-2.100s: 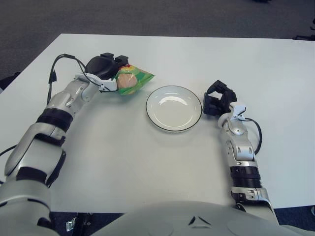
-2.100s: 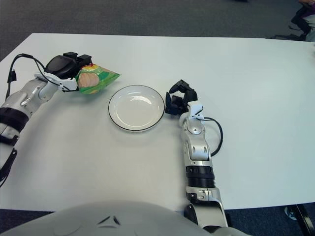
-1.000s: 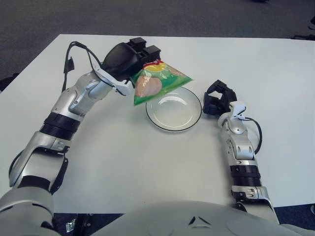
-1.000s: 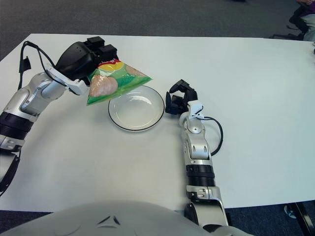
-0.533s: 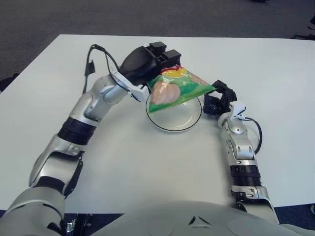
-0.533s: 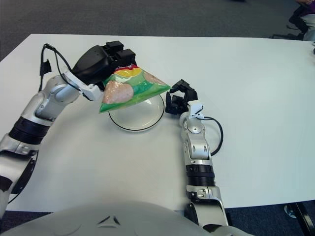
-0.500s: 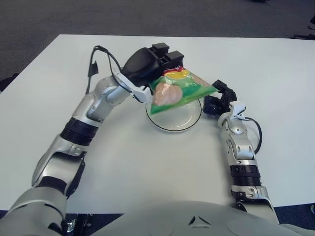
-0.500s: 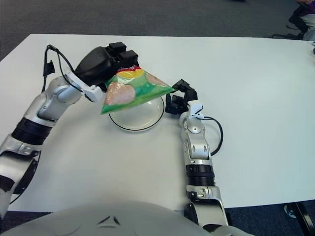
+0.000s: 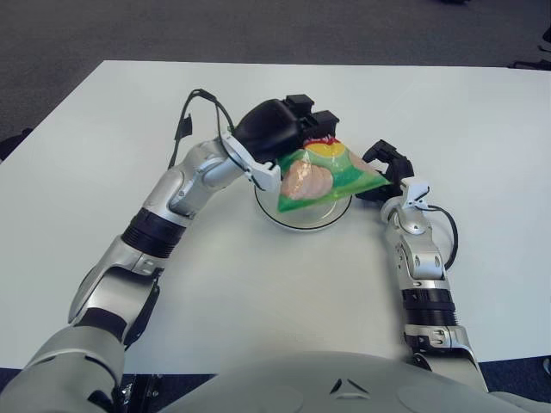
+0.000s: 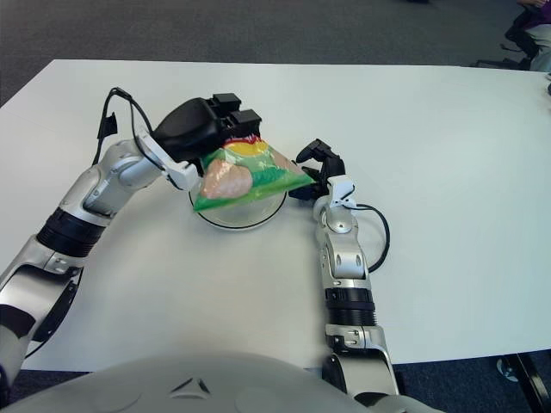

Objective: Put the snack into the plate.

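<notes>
A green snack bag [image 9: 323, 175] with a red and yellow top hangs above the white, dark-rimmed plate [image 9: 293, 222], covering most of it. My left hand [image 9: 288, 127] is shut on the bag's top edge and holds it over the plate's middle. The bag's right corner reaches toward my right hand [image 9: 385, 163], which shows just right of the plate, fingers curled and holding nothing. In the right eye view the bag [image 10: 245, 178] again hides most of the plate [image 10: 225, 222].
The white table [image 9: 482, 129] stretches wide on all sides, with dark carpet beyond its far edge. A black cable [image 9: 194, 116] loops off my left wrist, and another [image 9: 449, 232] off my right forearm.
My left hand has carried the snack bag from the table's left side rightward and lower, to above the plate. The right hand has stayed in place.
</notes>
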Tool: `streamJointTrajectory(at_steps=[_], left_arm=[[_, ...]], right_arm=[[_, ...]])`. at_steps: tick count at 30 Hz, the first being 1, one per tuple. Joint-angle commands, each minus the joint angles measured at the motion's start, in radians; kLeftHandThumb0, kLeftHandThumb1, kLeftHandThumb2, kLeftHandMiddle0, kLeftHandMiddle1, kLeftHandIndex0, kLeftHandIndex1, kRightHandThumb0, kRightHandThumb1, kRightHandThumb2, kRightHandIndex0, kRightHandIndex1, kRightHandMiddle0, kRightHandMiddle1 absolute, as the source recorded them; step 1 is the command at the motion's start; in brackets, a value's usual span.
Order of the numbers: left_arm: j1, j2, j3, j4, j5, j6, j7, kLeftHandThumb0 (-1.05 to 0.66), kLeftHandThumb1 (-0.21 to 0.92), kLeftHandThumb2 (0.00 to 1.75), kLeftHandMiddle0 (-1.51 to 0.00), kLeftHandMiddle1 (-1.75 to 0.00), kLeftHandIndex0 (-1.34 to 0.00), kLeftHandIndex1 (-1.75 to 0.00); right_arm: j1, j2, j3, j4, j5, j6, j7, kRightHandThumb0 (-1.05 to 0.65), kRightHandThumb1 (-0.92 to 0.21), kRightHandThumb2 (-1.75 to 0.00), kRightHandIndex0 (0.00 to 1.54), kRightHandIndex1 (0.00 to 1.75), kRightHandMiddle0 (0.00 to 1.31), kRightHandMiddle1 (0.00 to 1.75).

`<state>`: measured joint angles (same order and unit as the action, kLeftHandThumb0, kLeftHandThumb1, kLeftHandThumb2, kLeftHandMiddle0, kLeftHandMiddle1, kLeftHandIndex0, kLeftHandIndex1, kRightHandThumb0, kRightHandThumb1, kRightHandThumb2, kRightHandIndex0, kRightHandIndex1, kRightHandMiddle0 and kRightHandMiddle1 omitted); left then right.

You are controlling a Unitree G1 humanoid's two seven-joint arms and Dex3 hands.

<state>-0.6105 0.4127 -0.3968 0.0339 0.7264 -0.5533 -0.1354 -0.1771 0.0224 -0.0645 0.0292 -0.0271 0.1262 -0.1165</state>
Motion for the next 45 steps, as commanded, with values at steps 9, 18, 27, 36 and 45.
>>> streamJointTrajectory(at_steps=[9, 18, 27, 36, 45], left_arm=[[-0.023, -0.013, -0.042, 0.014, 0.137, -0.027, 0.052, 0.0, 0.04, 1.61, -0.85, -1.65, -0.6, -1.75], [-0.039, 0.01, -0.062, 0.053, 0.192, -0.052, 0.058, 0.0, 0.1, 1.56, -0.77, -1.7, -0.56, -1.75], [-0.047, 0.032, -0.07, 0.067, 0.167, -0.056, -0.002, 0.0, 0.33, 1.28, -0.53, -1.74, -0.48, -1.67], [-0.062, 0.058, -0.078, -0.006, 0.074, -0.008, -0.236, 0.28, 0.73, 0.78, -0.3, -1.75, -0.12, -1.48], [-0.104, 0.118, -0.087, -0.131, -0.024, 0.102, -0.596, -0.11, 0.25, 1.28, -0.01, -0.85, 0.0, -0.94]], right_arm=[[0.082, 0.015, 0.01, 0.035, -0.019, 0.0, -0.031, -0.49, -0.3, -1.34, 1.24, 1.75, 0.63, 1.75], [0.082, 0.019, 0.007, 0.038, -0.014, -0.015, -0.032, -0.49, -0.3, -1.34, 1.23, 1.75, 0.63, 1.75], [0.085, 0.02, 0.009, 0.017, -0.017, 0.012, -0.036, -0.5, -0.28, -1.36, 1.24, 1.75, 0.64, 1.75], [0.084, 0.017, 0.011, -0.002, -0.023, 0.055, -0.043, -0.51, -0.26, -1.39, 1.24, 1.75, 0.66, 1.75], [0.084, 0.013, 0.009, 0.002, -0.014, 0.048, -0.033, -0.51, -0.25, -1.4, 1.24, 1.75, 0.67, 1.75]])
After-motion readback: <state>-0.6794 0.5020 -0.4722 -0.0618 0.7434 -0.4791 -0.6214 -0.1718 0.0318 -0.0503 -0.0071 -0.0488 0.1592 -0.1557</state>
